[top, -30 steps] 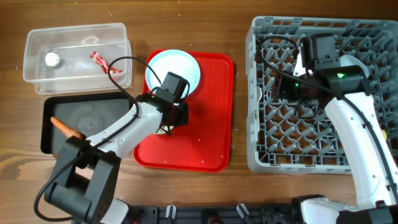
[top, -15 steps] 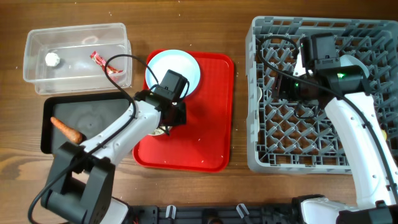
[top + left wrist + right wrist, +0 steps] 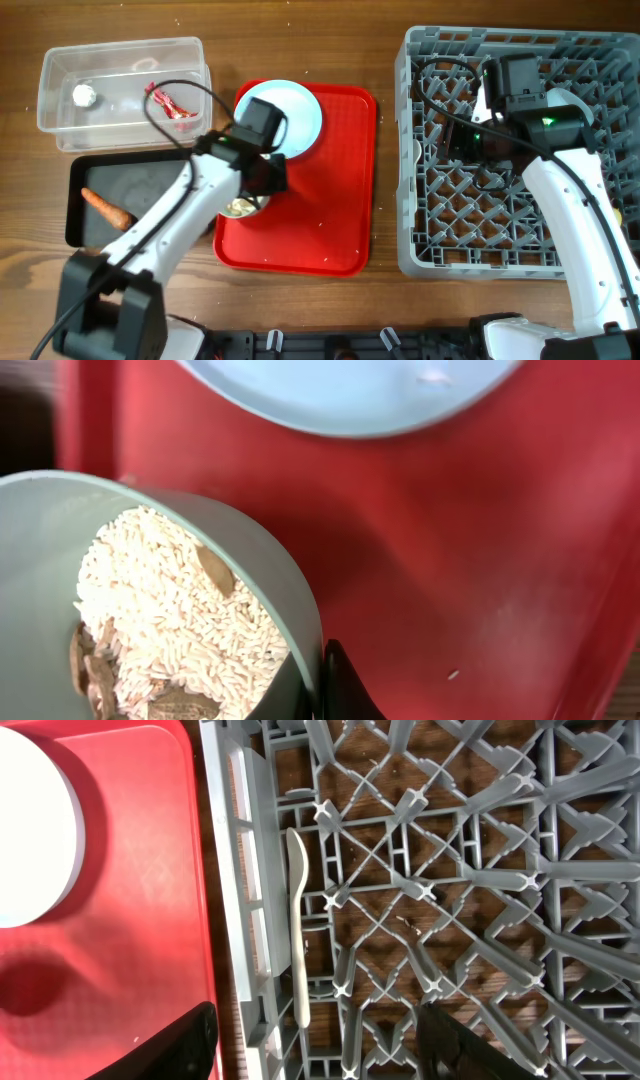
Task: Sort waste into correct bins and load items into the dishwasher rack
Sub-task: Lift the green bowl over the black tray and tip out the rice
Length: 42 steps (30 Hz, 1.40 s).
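Note:
My left gripper (image 3: 264,178) is shut on the rim of a grey-green bowl (image 3: 240,207) at the left edge of the red tray (image 3: 330,220). In the left wrist view the bowl (image 3: 150,610) holds white rice and brown scraps, with one finger inside the rim and one outside (image 3: 318,690). A pale blue plate (image 3: 285,112) lies at the tray's back left. My right gripper (image 3: 448,140) hovers open and empty over the grey dishwasher rack (image 3: 520,250). In the right wrist view its jaws (image 3: 315,1050) straddle the rack's left wall, where a pale spoon (image 3: 297,950) lies.
A clear bin (image 3: 120,90) at the back left holds a white crumpled wad and a red wrapper. A black tray (image 3: 150,185) in front of it holds a carrot piece (image 3: 106,207). The left arm's cable loops above the bin.
My left gripper has moved left and a little back with the bowl, bringing it from the tray's inside to its left edge. The right arm has not moved.

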Each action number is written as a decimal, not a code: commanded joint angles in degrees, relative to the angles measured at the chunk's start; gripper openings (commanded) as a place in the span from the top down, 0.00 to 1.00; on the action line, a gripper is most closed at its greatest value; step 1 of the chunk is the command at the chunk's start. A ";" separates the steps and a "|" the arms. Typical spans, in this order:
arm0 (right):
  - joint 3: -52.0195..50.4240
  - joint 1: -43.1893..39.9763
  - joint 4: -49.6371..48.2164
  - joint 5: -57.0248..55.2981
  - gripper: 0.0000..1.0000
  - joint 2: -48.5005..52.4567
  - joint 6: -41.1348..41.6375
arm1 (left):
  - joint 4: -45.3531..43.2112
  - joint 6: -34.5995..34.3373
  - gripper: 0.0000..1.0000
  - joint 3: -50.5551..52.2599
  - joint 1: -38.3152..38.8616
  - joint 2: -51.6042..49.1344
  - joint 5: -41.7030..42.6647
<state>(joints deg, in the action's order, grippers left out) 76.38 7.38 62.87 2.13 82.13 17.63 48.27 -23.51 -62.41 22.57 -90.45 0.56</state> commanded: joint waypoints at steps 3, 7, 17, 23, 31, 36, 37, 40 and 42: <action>0.07 -0.13 0.17 0.28 0.35 -0.17 -1.11 | 0.66 2.01 0.96 -1.73 -10.54 5.90 7.15; 0.07 -0.13 0.22 0.31 0.35 -0.17 -1.09 | 0.63 7.08 0.96 -1.73 -20.04 6.03 15.65; 0.07 -0.13 0.55 0.33 0.35 -0.17 -0.96 | 2.86 19.30 0.96 -1.55 -46.07 3.72 43.60; 0.07 -0.13 0.66 0.33 0.35 -0.17 -0.92 | 3.72 22.05 0.96 -1.29 -52.70 -0.76 53.16; 0.07 -0.13 0.85 0.33 0.35 -0.17 -0.94 | 3.74 25.38 0.96 -1.29 -54.12 -7.98 58.03; 0.07 -0.13 1.40 0.33 0.35 -0.17 -0.94 | 4.63 30.40 0.96 -1.29 -56.19 -10.36 64.24; 0.07 -0.13 1.49 0.31 0.35 -0.17 -0.96 | 5.16 31.56 0.96 -1.29 -56.70 -10.43 64.61; 0.07 -0.13 1.49 0.33 0.35 -0.17 -0.94 | 6.23 34.10 0.96 -1.11 -58.31 -10.51 64.70; 0.07 -0.13 1.49 0.33 0.35 -0.17 -0.90 | 5.31 35.32 0.96 -0.33 -59.21 -10.51 67.73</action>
<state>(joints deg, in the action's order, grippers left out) 76.38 7.38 64.29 2.13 82.13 17.63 54.24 7.20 -62.96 -35.07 -100.42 62.17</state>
